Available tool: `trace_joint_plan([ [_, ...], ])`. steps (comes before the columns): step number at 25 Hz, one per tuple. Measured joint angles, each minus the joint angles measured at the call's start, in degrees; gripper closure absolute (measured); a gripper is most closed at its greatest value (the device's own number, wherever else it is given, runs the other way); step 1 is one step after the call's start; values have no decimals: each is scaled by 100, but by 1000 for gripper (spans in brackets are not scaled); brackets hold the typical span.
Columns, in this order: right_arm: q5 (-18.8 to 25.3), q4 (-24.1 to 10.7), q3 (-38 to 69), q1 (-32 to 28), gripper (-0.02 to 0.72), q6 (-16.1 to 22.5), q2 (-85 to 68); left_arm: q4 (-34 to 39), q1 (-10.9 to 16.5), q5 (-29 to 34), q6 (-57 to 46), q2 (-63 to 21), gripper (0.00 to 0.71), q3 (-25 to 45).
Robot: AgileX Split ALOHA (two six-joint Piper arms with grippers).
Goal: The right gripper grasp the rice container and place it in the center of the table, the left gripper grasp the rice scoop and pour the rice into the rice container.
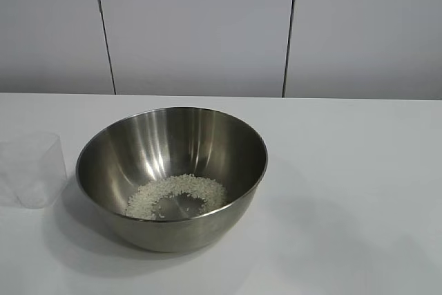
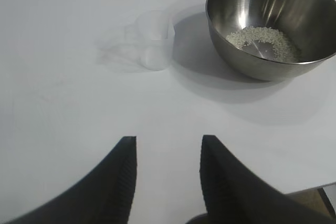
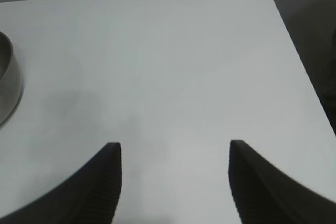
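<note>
The rice container (image 1: 173, 170), a big shiny steel bowl, stands on the white table (image 1: 345, 170) near its middle, with a ring of rice (image 1: 177, 195) on its bottom. The rice scoop (image 1: 31, 169), a small clear plastic cup, lies on its side just left of the bowl and looks empty. In the left wrist view the rice scoop (image 2: 155, 39) and the rice container (image 2: 273, 24) lie well ahead of my left gripper (image 2: 168, 142), which is open and holds nothing. My right gripper (image 3: 175, 148) is open over bare table, with the rice container's rim (image 3: 8, 77) off to one side.
A pale panelled wall (image 1: 207, 25) rises behind the table. The table's rounded corner and side edge (image 3: 286, 30) show in the right wrist view, with dark floor beyond. Neither arm appears in the exterior view.
</note>
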Motion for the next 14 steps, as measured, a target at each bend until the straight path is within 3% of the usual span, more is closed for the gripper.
trace_joint_plan([
  [14,-1,11,0,0,295,0,0,133,0,-24,-222,0,420,0],
])
